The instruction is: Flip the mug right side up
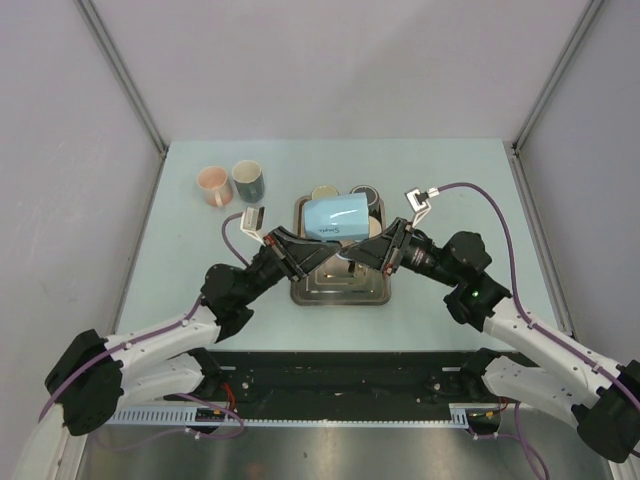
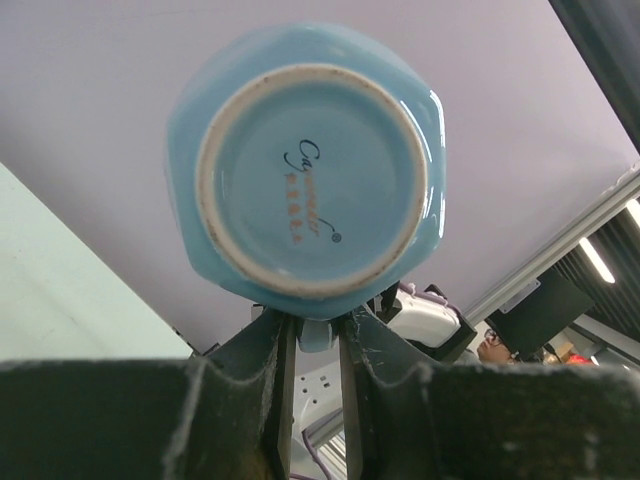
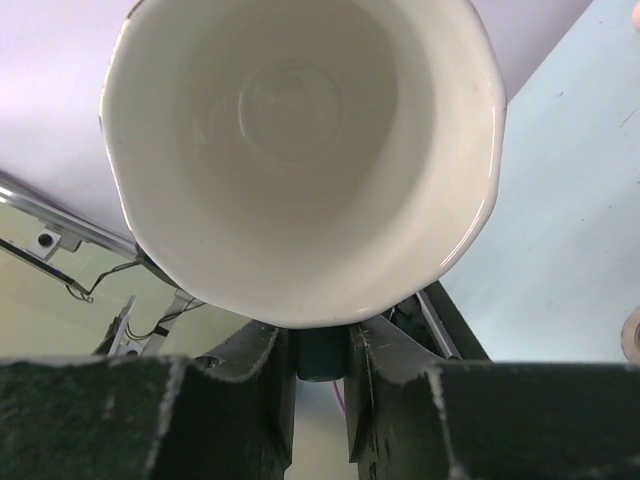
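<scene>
A light blue mug [image 1: 340, 217] with a white inside hangs on its side in the air above the metal tray [image 1: 340, 297]. Its base faces left and its mouth faces right. My left gripper [image 1: 328, 252] is shut on the mug's handle from the left. The left wrist view shows the mug's base [image 2: 310, 180] above that gripper [image 2: 317, 325]. My right gripper [image 1: 356, 253] is shut on the same handle from the right. The right wrist view shows the mug's open mouth [image 3: 300, 150] above that gripper [image 3: 320, 345], with the handle [image 3: 322, 355] between its fingers.
A pink mug [image 1: 212, 184] and a dark green mug [image 1: 247, 180] stand upright at the back left of the table. A cream mug [image 1: 323, 193] and a dark mug [image 1: 365, 193] sit at the tray's far end, partly hidden behind the blue mug.
</scene>
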`<state>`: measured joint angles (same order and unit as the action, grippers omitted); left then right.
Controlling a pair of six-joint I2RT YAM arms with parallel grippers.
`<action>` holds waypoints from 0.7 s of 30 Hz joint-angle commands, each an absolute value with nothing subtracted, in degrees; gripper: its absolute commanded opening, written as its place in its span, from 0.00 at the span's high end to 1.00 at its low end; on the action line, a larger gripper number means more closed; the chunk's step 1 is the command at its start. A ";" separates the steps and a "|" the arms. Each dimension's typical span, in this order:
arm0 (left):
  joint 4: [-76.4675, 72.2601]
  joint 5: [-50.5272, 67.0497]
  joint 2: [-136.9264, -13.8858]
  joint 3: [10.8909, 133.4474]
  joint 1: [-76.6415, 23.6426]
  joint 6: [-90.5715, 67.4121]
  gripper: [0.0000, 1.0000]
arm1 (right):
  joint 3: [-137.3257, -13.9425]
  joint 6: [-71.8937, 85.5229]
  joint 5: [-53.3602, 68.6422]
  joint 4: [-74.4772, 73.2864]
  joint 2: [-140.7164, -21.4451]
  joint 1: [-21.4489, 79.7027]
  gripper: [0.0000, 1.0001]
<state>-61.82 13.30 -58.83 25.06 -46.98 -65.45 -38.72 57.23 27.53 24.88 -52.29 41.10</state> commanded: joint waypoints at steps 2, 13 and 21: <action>-62.49 13.36 -55.81 25.84 -48.34 -62.84 0.96 | -41.31 53.36 28.92 24.53 -52.03 42.27 1.00; -58.54 12.48 -52.65 25.22 -48.16 -60.91 0.59 | -41.57 51.77 27.77 21.80 -50.01 42.01 1.00; -56.78 12.48 -49.75 23.47 -47.11 -61.35 0.49 | -42.36 52.38 28.12 22.06 -48.17 41.40 1.00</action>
